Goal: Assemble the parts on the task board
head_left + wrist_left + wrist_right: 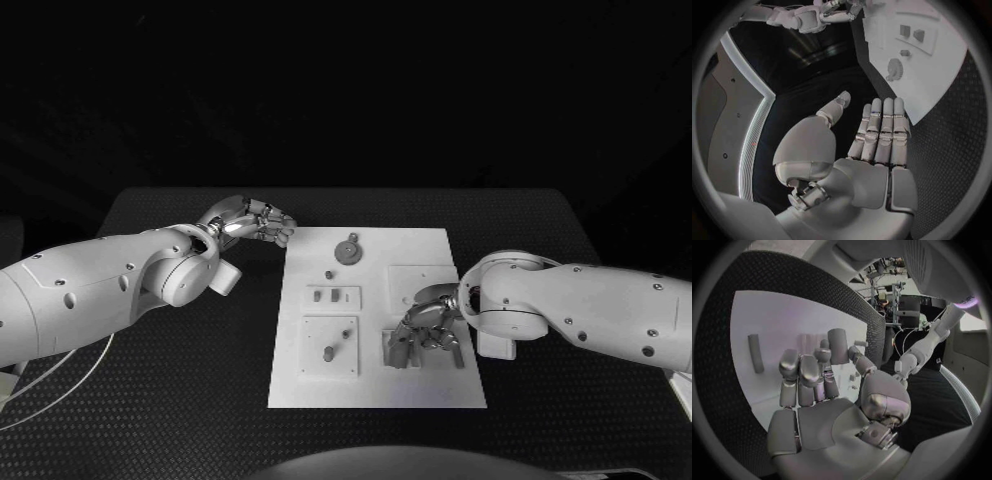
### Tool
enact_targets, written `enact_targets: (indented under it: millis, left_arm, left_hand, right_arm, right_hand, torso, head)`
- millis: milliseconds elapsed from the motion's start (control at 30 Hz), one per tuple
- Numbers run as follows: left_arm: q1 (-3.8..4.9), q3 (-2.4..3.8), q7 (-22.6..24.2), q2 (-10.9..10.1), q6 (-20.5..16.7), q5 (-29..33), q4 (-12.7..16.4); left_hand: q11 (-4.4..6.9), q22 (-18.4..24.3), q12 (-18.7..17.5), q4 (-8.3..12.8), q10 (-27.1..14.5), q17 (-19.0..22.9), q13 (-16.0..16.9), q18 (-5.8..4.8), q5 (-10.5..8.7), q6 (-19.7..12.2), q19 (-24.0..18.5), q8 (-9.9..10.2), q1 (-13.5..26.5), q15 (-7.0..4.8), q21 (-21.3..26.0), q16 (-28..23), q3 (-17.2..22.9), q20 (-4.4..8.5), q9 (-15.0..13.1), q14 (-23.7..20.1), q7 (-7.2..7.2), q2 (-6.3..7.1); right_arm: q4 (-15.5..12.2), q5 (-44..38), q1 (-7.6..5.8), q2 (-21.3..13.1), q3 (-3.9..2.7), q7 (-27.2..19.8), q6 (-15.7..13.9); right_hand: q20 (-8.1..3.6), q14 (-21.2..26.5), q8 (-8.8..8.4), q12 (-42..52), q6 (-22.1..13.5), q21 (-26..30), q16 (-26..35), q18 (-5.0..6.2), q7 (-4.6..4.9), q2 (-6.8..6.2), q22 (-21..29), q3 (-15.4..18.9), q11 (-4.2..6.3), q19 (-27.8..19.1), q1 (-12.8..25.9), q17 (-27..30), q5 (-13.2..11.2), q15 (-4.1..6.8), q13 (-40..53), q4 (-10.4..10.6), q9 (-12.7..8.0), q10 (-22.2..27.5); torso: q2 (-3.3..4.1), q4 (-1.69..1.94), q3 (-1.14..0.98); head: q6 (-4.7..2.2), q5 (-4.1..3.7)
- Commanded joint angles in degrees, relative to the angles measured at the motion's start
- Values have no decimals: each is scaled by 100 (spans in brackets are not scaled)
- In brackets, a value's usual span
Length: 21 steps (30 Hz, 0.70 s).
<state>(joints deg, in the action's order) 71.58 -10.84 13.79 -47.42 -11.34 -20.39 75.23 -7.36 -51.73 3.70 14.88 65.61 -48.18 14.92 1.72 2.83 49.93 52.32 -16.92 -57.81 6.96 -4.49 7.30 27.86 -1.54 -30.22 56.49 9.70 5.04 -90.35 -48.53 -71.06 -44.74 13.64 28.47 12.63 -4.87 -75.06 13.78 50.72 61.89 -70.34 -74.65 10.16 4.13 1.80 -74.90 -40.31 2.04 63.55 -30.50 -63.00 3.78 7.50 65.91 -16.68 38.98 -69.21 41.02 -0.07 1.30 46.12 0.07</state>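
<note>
Overhead: right hand [427, 325] down on task board [433, 390] near corner over grey parts [398, 348]; wrist cam shows cylinder part [838, 346] pinched. Left hand [873, 145] flat, fingers together, off board.

No text, label, brand, number or sign can be read in any of the views. The white task board [378, 320] carries no legible marking, and neither do the robot's arms or the black table [173, 370].
</note>
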Motion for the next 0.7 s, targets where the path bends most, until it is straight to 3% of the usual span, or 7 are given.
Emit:
enact_targets:
  millis: [33, 700]
  left_arm:
    - [2, 2, 23, 9, 91, 29, 7]
    - [2, -2, 5, 7, 116, 29, 20]
  left_hand:
    - [-29, -6, 21, -14, -22, 6, -7, 106, 3, -22, -20, 38, 11, 34, 13, -11, -14, -5, 7, -20, 34, 31]
    - [-31, -8, 22, -18, -24, 8, -14, 106, 3, -25, -23, 38, 14, 35, 12, -10, -15, -7, 8, -22, 35, 30]
  right_arm:
    - [41, -5, 2, 33, 1, 16, 148]
    - [505, -382, 49, 378, 55, 11, 82]
  right_hand:
    - [16, 23, 32, 20, 9, -22, 13, 484, 18, 653, -104, 1, -3, -11, -613, 11, 9, 36, -6, 13, 1, -13]
    - [35, 46, 16, 11, -7, -17, 27, 484, 28, 656, -101, 23, -13, -31, -584, 23, 7, 27, -8, 25, -5, 5]
  torso:
    - [0, 1, 2]
    - [0, 0, -1]
  head:
    - [-1, -2]
    - [-3, 13]
